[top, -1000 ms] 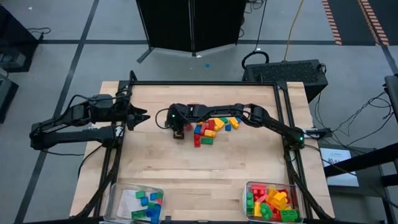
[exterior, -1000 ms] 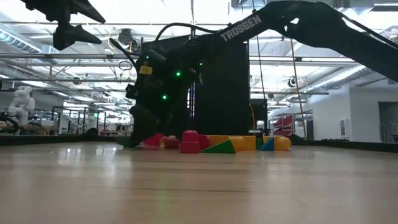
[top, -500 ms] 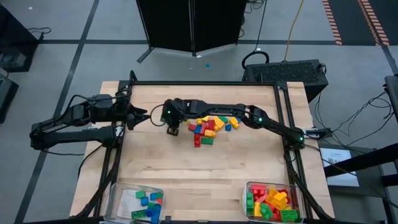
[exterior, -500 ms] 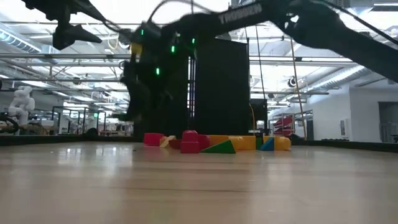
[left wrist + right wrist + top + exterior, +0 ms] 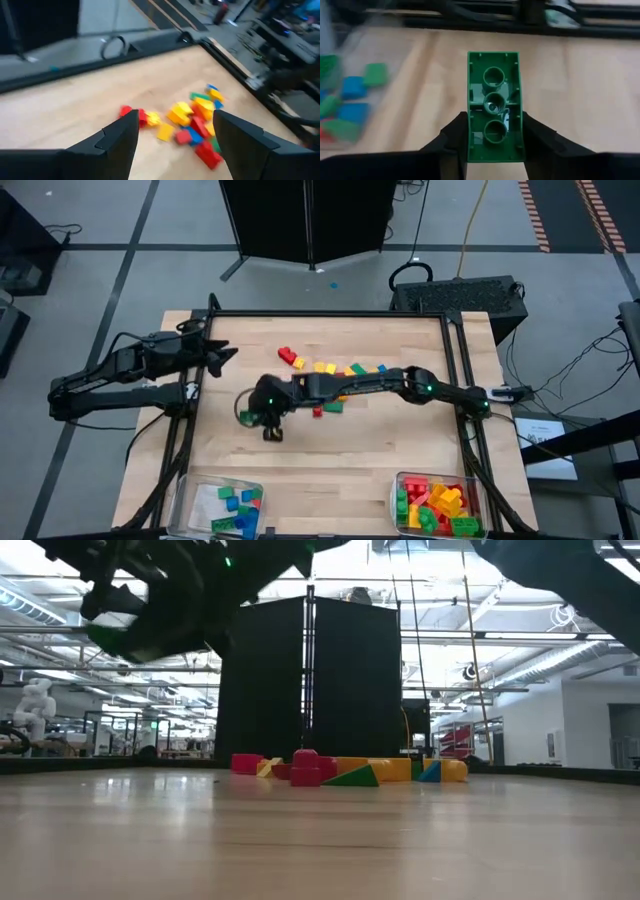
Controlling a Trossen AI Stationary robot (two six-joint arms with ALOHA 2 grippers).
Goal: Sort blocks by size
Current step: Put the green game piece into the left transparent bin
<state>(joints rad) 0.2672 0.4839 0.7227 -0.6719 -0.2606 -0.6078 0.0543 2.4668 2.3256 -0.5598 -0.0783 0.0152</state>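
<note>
A pile of red, yellow, green and blue blocks (image 5: 335, 376) lies on the wooden table (image 5: 400, 445), a little behind its middle; the left wrist view shows the same pile (image 5: 192, 120). My right gripper (image 5: 262, 420) hangs above the table to the near left of the pile, shut on a long green block (image 5: 494, 117). That block shows as a green spot (image 5: 244, 414) from above. My left gripper (image 5: 226, 353) waits open at the table's left edge, raised, with nothing between its fingers (image 5: 120, 135). My right gripper pinches the long green block by its two long sides (image 5: 470, 142) between the two fingers (image 5: 451, 137), at one end of the block. The block sticks out past the fingertips, its hollow underside toward the wrist camera. It is lifted clear of the table.
A clear bin (image 5: 222, 505) with green and blue blocks stands at the near left corner. A second bin (image 5: 438, 505) with larger mixed blocks stands at the near right. A black frame (image 5: 330, 314) borders the table's far edge and sides.
My right gripper has risen from the left edge of the pile with the green block and swung toward the table's near left, carrying the block clear. The pile has stayed in place. My left gripper has turned slightly toward the far edge.
</note>
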